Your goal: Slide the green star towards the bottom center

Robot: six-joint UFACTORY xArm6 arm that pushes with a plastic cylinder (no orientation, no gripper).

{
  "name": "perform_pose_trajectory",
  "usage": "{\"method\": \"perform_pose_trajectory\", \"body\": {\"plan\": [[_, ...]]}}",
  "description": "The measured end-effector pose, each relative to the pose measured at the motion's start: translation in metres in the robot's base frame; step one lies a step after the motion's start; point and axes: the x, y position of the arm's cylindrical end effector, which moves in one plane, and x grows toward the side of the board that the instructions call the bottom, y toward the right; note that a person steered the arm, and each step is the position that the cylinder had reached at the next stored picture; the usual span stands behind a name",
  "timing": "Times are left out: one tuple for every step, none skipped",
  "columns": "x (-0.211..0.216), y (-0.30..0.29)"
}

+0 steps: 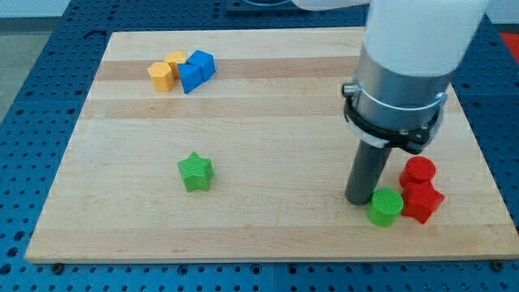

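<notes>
1. My tip (358, 199) sits on the worktop (268, 105) at lower right of the frame, just beside the green cylinder (385, 207), touching or nearly so; can't tell which.
2. No jaws on this rig, so no open/closed state to give. It's only a bare rod, nothing held.
3. The green star (195, 172) lies left of centre in the lower half, alone, well apart from my tip and every other block.
4. Two red blocks (419, 188) are stacked up against the cylinder on its right (shapes hard to make out). At upper left there's a cluster: two yellow-orange blocks (166, 71) and two blue blocks (196, 69).
5. Handling, my guess: the star looks like light, stiff plastic, prob. slides easily on smooth wood. Its points could make it spin if I hit off-centre.
6. Contact spot: I'd push from its upper-left side, through the middle of the body, so it moves down and right toward bottom centre.
7. Approach: I need to swing round above it w/o nudging the cylinder.
</notes>
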Motion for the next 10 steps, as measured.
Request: {"method": "perform_pose_trajectory", "body": {"plan": [[-0.003,-0.035],[-0.036,-0.091],[-0.076,-0.159],[-0.092,-0.232],[-0.082,-0.286],[-0.050,-0.305],[-0.038,-0.290],[-0.043,-0.232],[-0.052,-0.206],[-0.057,-0.200]]}}
